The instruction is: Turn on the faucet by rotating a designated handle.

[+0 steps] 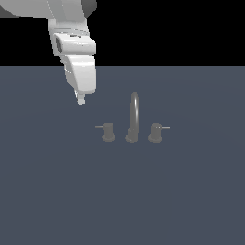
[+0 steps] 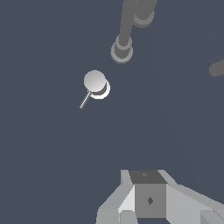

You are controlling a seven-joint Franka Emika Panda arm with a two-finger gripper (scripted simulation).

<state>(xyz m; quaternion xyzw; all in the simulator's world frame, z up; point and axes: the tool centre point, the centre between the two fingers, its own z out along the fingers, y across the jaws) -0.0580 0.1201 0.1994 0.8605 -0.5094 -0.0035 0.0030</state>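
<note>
The faucet (image 1: 134, 115) is a small dull-grey set on the dark floor: a tall arched spout with a knob on each side. The handle (image 1: 108, 131) is the piece on the exterior view's left, with a thin rod pointing left. In the wrist view the handle (image 2: 95, 83) shows as a pale round cap with its rod slanting away, next to the spout's base (image 2: 122, 49). My gripper (image 1: 81, 99) hangs above and to the left of the handle, clear of it. Its fingers look pressed together and empty; it also shows in the wrist view (image 2: 148, 179).
The twin handle (image 1: 155, 132) with its rod pointing right stands on the other side of the spout; its edge shows in the wrist view (image 2: 217, 69). The white arm (image 1: 72, 43) comes down from the upper left. The floor (image 1: 122, 201) is flat and dark grey-blue.
</note>
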